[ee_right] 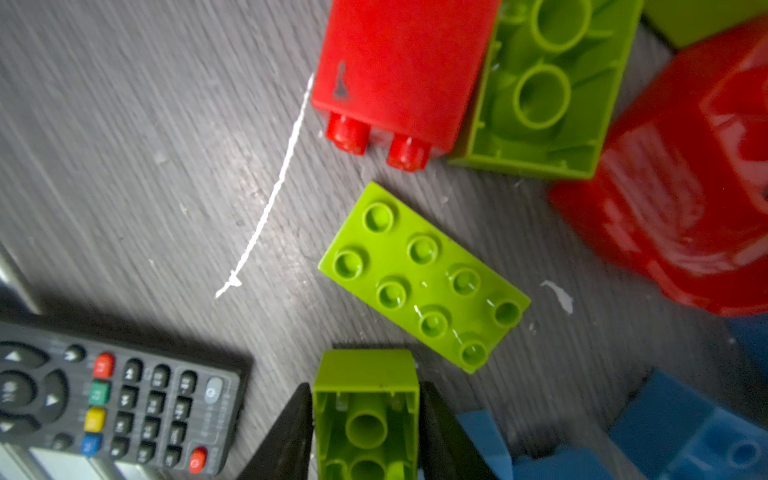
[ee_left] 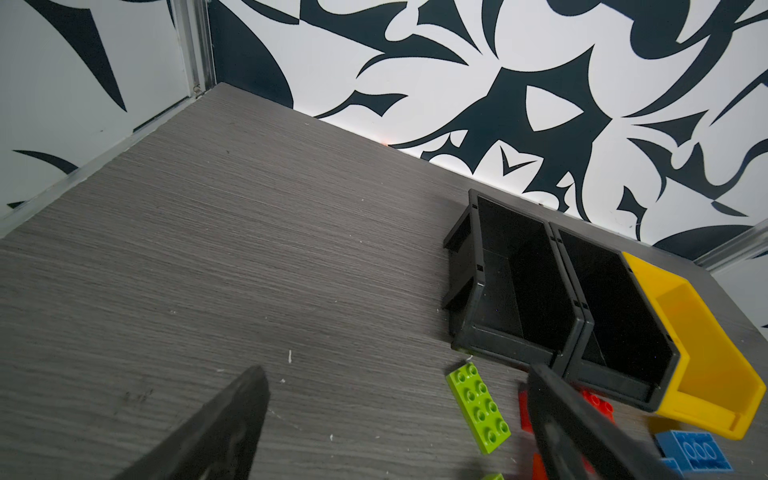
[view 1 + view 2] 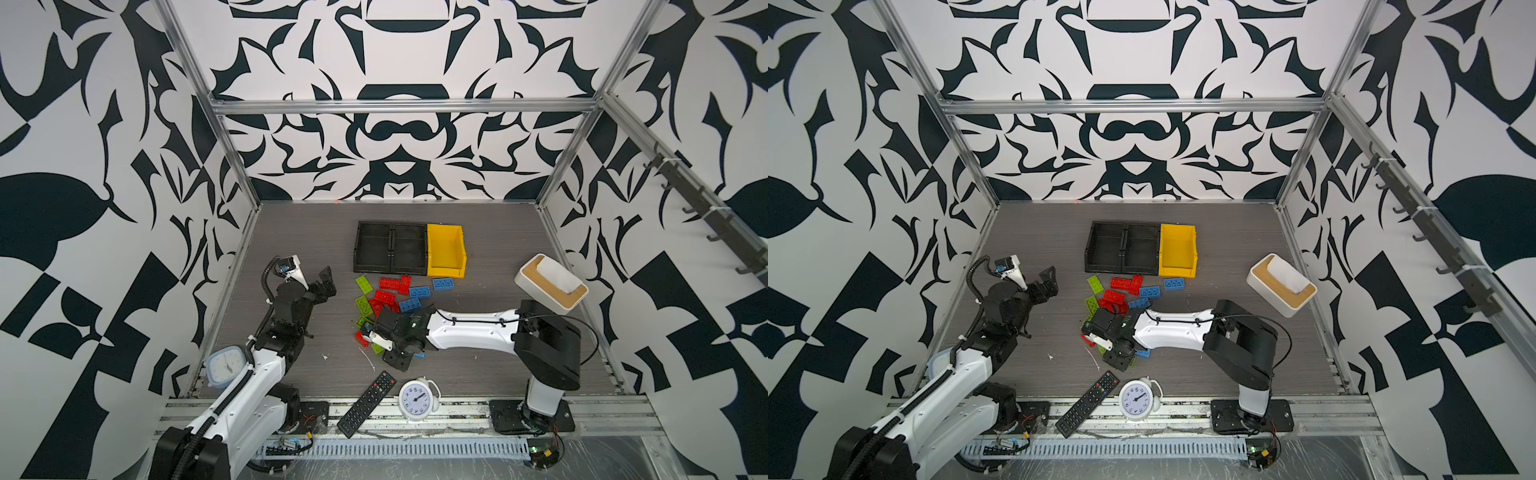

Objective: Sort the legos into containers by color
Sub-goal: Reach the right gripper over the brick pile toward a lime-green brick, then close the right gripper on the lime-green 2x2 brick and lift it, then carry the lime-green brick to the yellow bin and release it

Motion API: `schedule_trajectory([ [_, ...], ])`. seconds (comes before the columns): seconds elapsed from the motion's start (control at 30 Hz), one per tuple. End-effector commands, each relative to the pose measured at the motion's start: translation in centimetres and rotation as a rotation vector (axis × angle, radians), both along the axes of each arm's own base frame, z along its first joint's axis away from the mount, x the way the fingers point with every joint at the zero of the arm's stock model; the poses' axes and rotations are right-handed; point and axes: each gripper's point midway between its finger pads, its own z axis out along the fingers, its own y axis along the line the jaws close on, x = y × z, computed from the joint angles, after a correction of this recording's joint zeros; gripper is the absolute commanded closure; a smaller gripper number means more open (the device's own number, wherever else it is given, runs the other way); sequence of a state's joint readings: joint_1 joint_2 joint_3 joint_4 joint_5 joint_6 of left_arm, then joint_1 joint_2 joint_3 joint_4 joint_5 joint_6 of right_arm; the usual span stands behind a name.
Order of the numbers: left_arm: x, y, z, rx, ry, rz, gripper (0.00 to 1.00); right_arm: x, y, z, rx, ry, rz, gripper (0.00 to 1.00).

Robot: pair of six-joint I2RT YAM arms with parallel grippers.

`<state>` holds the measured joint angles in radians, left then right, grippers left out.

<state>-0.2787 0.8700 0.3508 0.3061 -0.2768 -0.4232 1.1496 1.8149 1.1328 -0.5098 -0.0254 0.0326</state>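
Red, blue and lime green legos (image 3: 395, 293) lie in a loose pile in front of the containers: two joined black bins (image 3: 356, 249) and a yellow bin (image 3: 444, 272), all seemingly empty. My right gripper (image 1: 365, 390) is low over the pile's near edge and shut on a lime green brick (image 1: 365, 415), hollow underside facing the camera. Beside it lie a flat green brick (image 1: 424, 276), a red brick (image 1: 399, 70) and a red arch piece (image 1: 685, 187). My left gripper (image 2: 397, 374) hangs open and empty left of the pile, near a green brick (image 2: 478, 409).
A black remote (image 3: 368, 403) and a white alarm clock (image 3: 415, 399) sit at the front edge, close to the right gripper. A white box with a wooden rim (image 3: 550, 282) stands at the right. A pale blue clock (image 3: 226, 365) sits by the left arm.
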Motion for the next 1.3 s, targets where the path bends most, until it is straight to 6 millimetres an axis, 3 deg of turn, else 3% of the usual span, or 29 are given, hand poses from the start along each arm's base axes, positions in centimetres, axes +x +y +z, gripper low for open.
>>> schedule_trajectory([
  [0.0,-0.3,0.6,-0.4,-0.004,0.009,0.03,0.01,0.6,0.3,0.9,-0.004,-0.035,-0.004,0.62],
  [0.33,-0.4,0.6,-0.4,0.001,0.007,0.024,0.01,0.7,0.3,2.5,0.041,-0.053,-0.021,0.74],
  [0.53,-0.3,0.3,-0.3,-0.002,0.005,0.01,0.01,0.8,0.8,6.1,0.141,-0.088,-0.028,0.79],
  [0.7,-0.1,0.0,-0.4,-0.005,0.012,-0.006,0.01,2.9,1.0,9.5,0.228,-0.147,-0.081,0.82],
  [0.83,-0.2,-0.1,-0.4,-0.006,0.012,-0.01,0.01,7.0,0.3,12.4,0.317,-0.197,-0.188,0.84],
  [0.97,-0.2,-0.2,-0.5,-0.009,0.013,-0.016,0.01,12.9,-2.7,15.2,0.374,-0.298,-0.325,0.84],
  [1.1,0.0,-0.5,-0.7,-0.011,0.022,-0.027,0.0,18.4,-6.5,15.6,0.408,-0.366,-0.457,0.86],
  [1.27,0.1,-0.6,-0.9,-0.011,0.031,-0.034,0.01,23.4,-9.7,15.3,0.444,-0.435,-0.559,0.87],
])
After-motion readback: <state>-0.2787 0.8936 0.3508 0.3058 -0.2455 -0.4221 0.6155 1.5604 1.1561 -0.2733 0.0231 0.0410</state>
